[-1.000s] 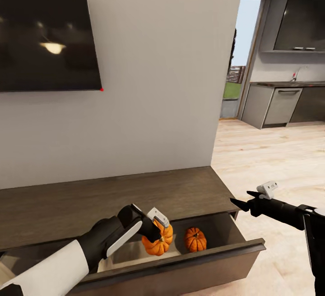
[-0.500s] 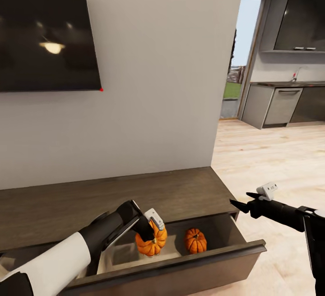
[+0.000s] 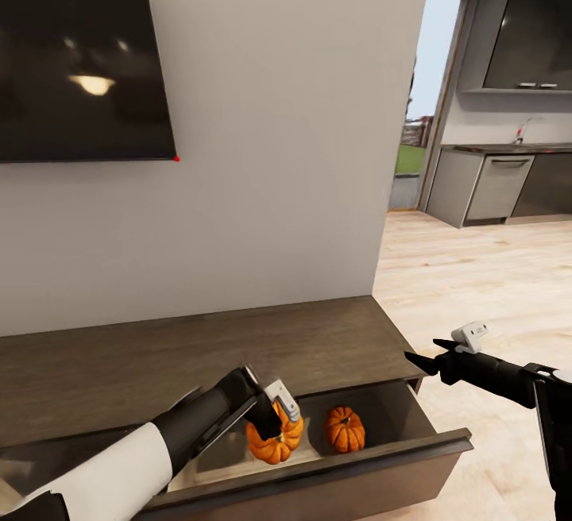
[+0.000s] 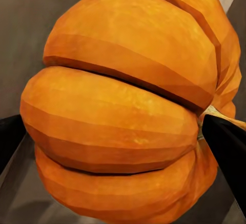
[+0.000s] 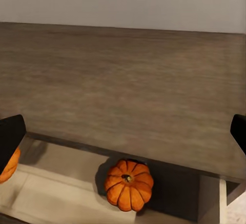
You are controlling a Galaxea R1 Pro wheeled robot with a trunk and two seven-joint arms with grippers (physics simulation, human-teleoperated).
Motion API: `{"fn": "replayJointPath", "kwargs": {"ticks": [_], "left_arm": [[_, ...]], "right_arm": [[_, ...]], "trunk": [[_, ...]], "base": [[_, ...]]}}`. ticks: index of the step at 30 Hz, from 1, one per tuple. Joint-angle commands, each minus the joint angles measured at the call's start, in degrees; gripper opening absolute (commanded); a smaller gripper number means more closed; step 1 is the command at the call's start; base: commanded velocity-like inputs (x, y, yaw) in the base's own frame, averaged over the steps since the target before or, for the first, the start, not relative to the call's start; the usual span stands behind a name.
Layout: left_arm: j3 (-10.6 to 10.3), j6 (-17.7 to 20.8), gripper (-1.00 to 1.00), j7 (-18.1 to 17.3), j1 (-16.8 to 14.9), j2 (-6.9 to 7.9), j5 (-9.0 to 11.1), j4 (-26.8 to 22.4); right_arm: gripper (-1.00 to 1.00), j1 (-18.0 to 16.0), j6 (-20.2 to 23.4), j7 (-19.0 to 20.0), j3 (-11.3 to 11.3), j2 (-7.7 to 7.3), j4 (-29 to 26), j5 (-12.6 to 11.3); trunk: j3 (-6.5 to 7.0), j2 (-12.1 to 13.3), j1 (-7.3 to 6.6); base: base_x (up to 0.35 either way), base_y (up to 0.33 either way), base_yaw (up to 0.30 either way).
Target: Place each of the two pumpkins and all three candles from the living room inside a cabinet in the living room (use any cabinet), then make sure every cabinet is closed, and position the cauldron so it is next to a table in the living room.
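The left claw (image 3: 274,418) is grasping one pumpkin (image 3: 276,440) inside the open drawer of the cabinet (image 3: 238,354). The second pumpkin (image 3: 345,429) lies beside it. The right claw (image 3: 423,354) hangs released, apart.

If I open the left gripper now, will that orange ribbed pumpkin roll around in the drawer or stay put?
The orange ribbed pumpkin in the left gripper is round, so it may rock or roll a little. Its lobes look rigid, likely unharmed by a short drop. The other small orange pumpkin sits upright in the open wooden drawer, suggesting a stable base.
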Motion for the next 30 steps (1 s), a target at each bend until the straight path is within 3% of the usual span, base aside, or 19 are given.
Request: {"fn": "replayJointPath", "kwargs": {"ticks": [1,6,11,16,26,30], "left_arm": [[0.15,-2.06,-1.00,0.06,0.04,-0.50,-1.73,2.97],[0.20,-5.98,-1.00,0.08,0.08,-1.57,-1.90,9.17],[0.34,-6.96,-1.00,0.47,0.08,-1.55,-1.92,9.95],[0.65,-11.07,-1.00,3.33,0.08,-1.81,-1.76,14.39],[0.58,-12.76,-1.00,5.53,0.09,-2.26,-1.49,15.47],[0.88,-14.62,-1.00,5.61,0.24,-2.82,-1.32,18.49]], "right_arm": [[1.00,0.00,-0.02,0.00,0.00,0.00,0.00,0.02],[1.00,0.00,-0.01,0.00,0.00,0.00,0.00,0.01],[1.00,0.01,-0.01,0.00,0.00,0.00,0.00,0.01],[1.00,0.08,-0.03,0.00,0.02,0.00,0.00,-0.01],[1.00,0.18,-0.01,0.04,0.05,0.00,0.00,0.00],[1.00,0.18,0.02,0.07,0.03,0.00,0.00,0.00]], "trunk": [[0.00,0.03,0.03],[0.00,0.03,0.03],[0.00,0.03,0.03],[0.00,0.03,0.03],[0.00,0.03,0.03],[0.00,0.03,0.03]], "base": [[0.000,0.000,0.000],[0.000,0.000,0.000],[0.000,0.000,0.000],[0.000,0.000,0.000],[0.000,0.000,0.000],[0.000,0.000,0.000]]}}
